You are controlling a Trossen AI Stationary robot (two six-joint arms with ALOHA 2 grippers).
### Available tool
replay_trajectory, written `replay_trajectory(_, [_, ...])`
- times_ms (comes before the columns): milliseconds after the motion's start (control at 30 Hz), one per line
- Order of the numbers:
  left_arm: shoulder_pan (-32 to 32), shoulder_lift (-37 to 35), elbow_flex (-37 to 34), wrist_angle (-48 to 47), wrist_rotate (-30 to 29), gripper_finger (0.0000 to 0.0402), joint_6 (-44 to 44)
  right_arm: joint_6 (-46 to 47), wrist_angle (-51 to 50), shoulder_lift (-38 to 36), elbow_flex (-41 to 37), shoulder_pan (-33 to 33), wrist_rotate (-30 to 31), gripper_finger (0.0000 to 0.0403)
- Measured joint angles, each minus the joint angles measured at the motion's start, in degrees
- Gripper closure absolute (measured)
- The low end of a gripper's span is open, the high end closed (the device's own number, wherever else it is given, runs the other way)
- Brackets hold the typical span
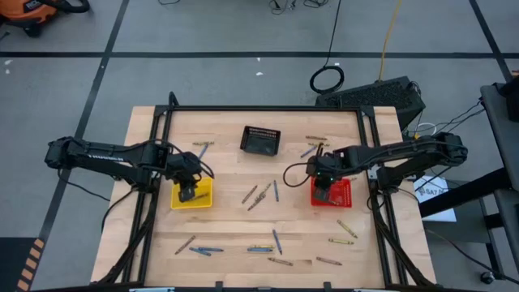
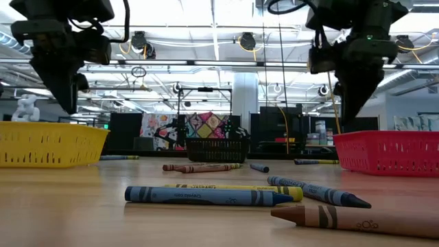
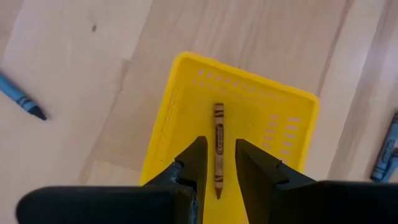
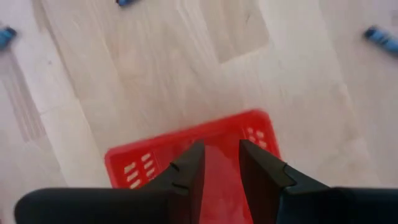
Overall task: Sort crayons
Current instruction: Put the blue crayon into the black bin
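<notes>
My left gripper [image 1: 188, 193] hangs open just above the yellow mesh basket [image 1: 195, 197], fingers pointing down. In the left wrist view, a brown crayon [image 3: 218, 149] lies on the floor of the yellow basket [image 3: 261, 118], showing in the gap between my fingers and touching neither. My right gripper [image 1: 324, 192] hangs open and empty above the red mesh basket [image 1: 334, 195], which also shows in the right wrist view [image 4: 149, 162]. Several blue, yellow and brown crayons [image 1: 261, 195] lie loose on the wooden table.
A black mesh basket [image 1: 261, 140] stands at the far middle of the table. Loose crayons lie along the near edge [image 1: 259, 249], at the near right [image 1: 345, 230] and near the far edge [image 1: 203, 146]. A black frame [image 1: 243, 109] runs round the table.
</notes>
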Motion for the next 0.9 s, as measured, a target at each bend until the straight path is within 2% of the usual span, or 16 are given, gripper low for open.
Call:
replay_trajectory(167, [0.00, 0.00, 0.00, 2.60, -4.00, 0.0322, 0.37, -2.08, 1.92, 0.00, 1.43, -2.40, 7.48, 0.0316])
replay_trajectory(267, [0.00, 0.00, 0.00, 3.66, -6.29, 0.0322, 0.39, -4.49, 3.42, 0.00, 2.12, -4.54, 9.06, 0.0316])
replay_trajectory(633, [0.00, 0.00, 0.00, 3.98, -6.84, 0.0322, 0.44, -23.97, 3.79, 0.00, 2.49, -15.00, 8.83, 0.0316])
replay_trajectory(800, [0.00, 0.01, 0.00, 3.96, -6.84, 0.0322, 0.44, -32.86, 5.31, 1.02, 2.49, -21.33, 1.98, 0.0316])
replay_trajectory(900, [0.00, 0.00, 0.00, 3.96, -6.82, 0.0322, 0.44, -36.51, 7.15, 3.06, 2.47, -24.43, -0.04, 0.0316])
